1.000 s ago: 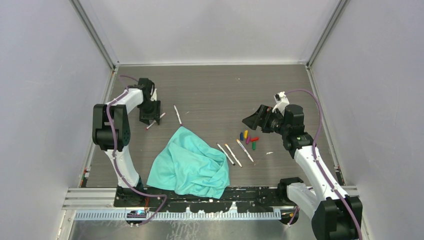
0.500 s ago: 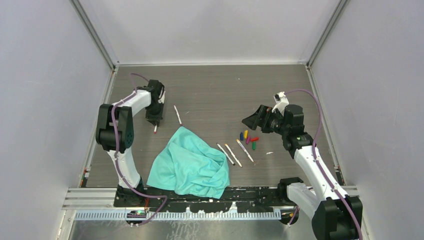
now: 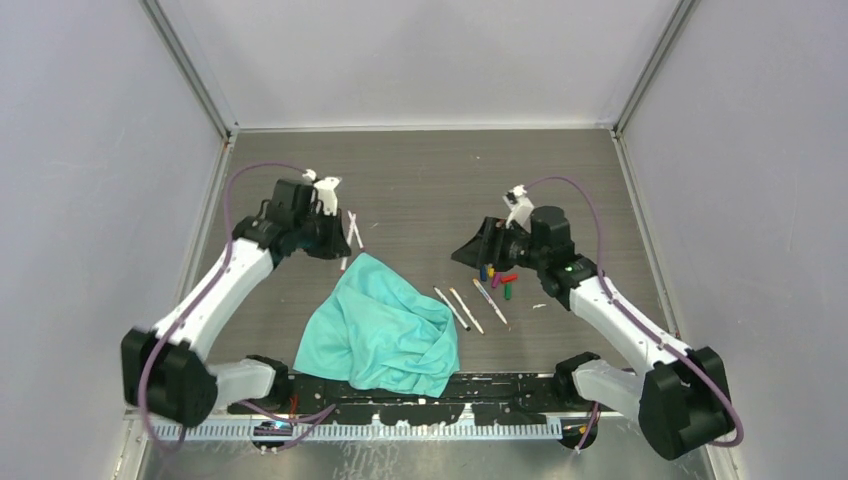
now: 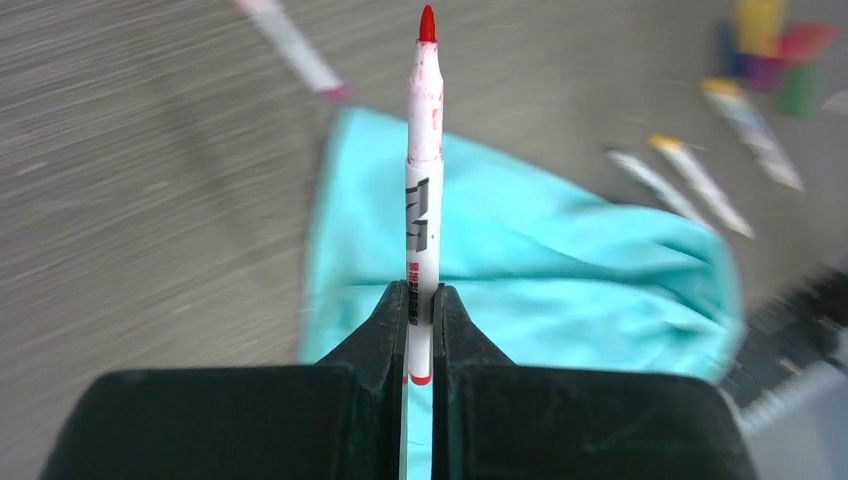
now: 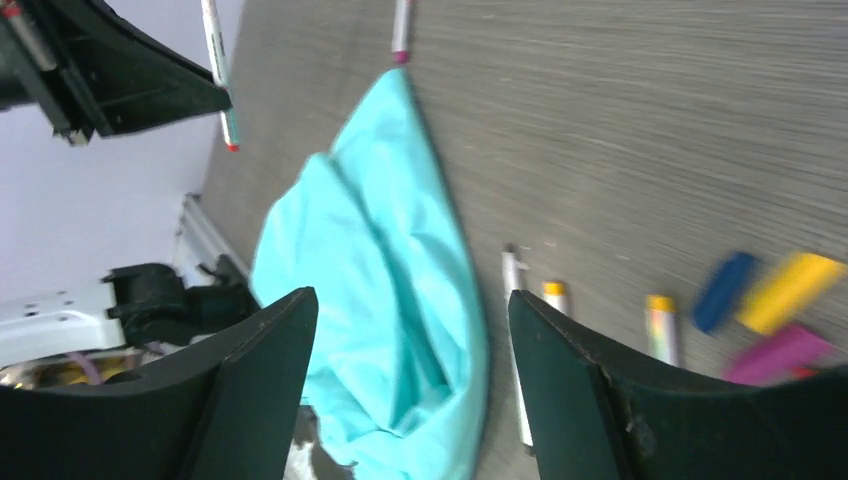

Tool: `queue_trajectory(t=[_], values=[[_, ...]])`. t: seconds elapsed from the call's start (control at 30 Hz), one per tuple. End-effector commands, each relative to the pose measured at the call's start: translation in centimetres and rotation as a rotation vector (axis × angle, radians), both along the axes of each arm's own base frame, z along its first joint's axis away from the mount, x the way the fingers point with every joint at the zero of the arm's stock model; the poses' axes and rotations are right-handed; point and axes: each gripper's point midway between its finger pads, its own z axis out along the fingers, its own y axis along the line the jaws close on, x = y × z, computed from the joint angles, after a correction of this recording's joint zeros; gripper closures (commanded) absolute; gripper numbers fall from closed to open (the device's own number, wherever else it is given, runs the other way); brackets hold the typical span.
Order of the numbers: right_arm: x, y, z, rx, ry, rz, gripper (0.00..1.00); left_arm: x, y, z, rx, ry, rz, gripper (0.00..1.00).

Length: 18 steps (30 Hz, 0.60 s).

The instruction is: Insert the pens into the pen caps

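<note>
My left gripper (image 4: 424, 295) is shut on a white pen with a red tip (image 4: 424, 150) and holds it off the table above the teal cloth's far corner (image 3: 344, 262). A second pen (image 3: 355, 230), purple-tipped, lies just beyond the cloth. Three more pens (image 3: 468, 308) lie side by side right of the cloth. The pen caps (image 3: 497, 276) sit in a cluster behind them: blue (image 5: 725, 290), yellow (image 5: 790, 290) and purple (image 5: 780, 352) show in the right wrist view. My right gripper (image 3: 466, 252) hovers open and holds nothing, just left of the caps.
A crumpled teal cloth (image 3: 380, 325) covers the near middle of the table. Grey walls enclose the wood-grain table (image 3: 430, 180) on three sides. The arm bases and a rail (image 3: 400, 405) run along the near edge.
The left gripper shut on the red-tipped pen at the far left, lifted it and swung right toward the cloth. The right gripper shifted left, away from the caps, its jaws narrowing a little.
</note>
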Motion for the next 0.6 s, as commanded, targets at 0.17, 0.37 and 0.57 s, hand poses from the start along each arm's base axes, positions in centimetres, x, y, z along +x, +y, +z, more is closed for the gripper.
queue_trajectory(t=[0.17, 0.37, 0.57], values=[[-1.2, 10.4, 10.0, 0.331, -0.142, 0.224, 0.3, -6.4, -10.1, 9.1, -0.65, -0.151, -0.42, 1.0], [-1.7, 13.3, 12.9, 0.37, -0.205, 0.26, 0.15, -7.9, -11.2, 9.1, -0.667, -0.117, -0.502, 1.0], [-1.3, 15.1, 12.1, 0.347, -0.211, 0.241, 0.26, -8.8, -11.4, 8.7, -0.652, -0.1, -0.529, 1.0]])
